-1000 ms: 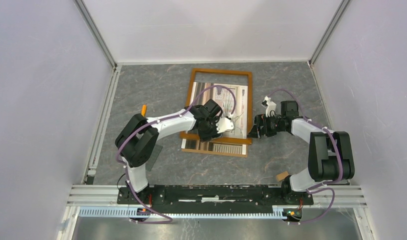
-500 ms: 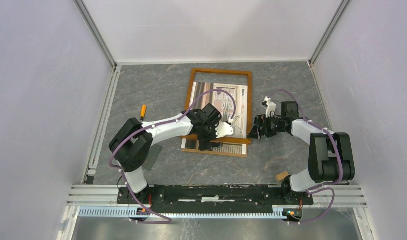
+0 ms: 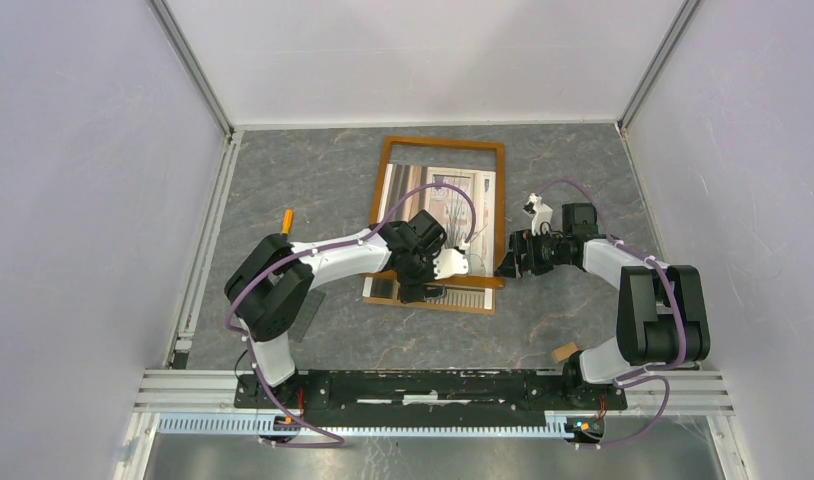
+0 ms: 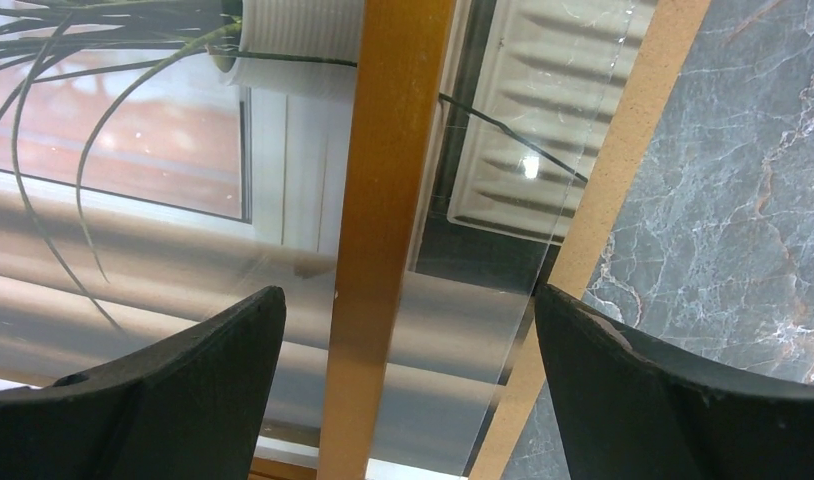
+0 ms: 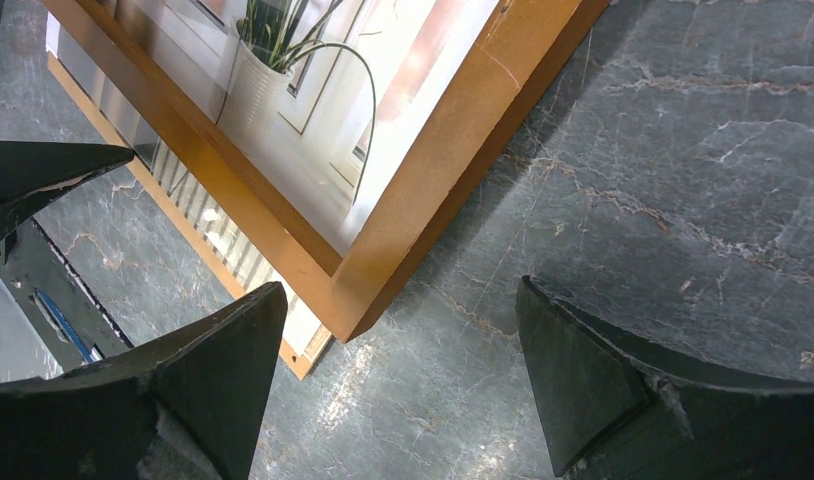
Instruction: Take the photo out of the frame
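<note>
Both released: left claw (image 4: 405, 300) gapes astride the frame (image 4: 383, 200) rail, photo (image 4: 133, 150) beneath; right claw (image 5: 401, 290) astride frame corner.

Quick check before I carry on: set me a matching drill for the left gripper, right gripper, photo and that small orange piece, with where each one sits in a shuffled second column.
Column one:
1 left gripper
2 right gripper
3 photo
4 orange piece

Column two:
a on the table, left of the frame and apart from it
b open, at the frame's near right corner
c poking out past the frame's near rail
d open, either side of the frame's near rail

Pairs: 1-d, 2-b, 3-c, 4-a
</note>
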### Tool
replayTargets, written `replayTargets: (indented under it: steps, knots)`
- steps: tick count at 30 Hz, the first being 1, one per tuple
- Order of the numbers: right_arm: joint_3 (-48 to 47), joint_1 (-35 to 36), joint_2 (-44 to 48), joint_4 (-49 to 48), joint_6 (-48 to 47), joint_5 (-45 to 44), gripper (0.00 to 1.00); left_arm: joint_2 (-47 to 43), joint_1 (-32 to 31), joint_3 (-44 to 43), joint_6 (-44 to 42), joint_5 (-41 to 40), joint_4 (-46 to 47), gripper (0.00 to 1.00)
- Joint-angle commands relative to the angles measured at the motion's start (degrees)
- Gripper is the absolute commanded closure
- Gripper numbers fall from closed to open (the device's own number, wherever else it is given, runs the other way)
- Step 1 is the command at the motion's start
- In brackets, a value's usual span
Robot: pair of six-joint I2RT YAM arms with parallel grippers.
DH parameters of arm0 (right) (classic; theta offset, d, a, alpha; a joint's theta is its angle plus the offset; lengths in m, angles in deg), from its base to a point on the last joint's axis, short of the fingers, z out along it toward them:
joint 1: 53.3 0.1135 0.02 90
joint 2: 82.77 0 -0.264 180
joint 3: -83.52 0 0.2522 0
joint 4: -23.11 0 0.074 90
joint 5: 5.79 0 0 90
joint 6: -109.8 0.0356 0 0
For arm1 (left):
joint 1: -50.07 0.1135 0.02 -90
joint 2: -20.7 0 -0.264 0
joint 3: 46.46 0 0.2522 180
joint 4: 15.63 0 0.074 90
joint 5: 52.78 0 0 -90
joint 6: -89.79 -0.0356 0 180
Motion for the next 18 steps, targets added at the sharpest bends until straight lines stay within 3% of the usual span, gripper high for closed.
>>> replayTargets:
  steps: [1, 18]
  knots:
    - [0.54, 0.05, -0.69, 2.90, -1.24, -1.61, 0.09, 0.91, -0.22, 0.38, -4.01, -1.82, 3.81, 0.01]
    - [0.00, 0.01, -0.95, 4.68, -3.09, -1.92, 0.09, 2.48, 0.41, -3.38, -3.01, -2.93, 5.56, 0.23]
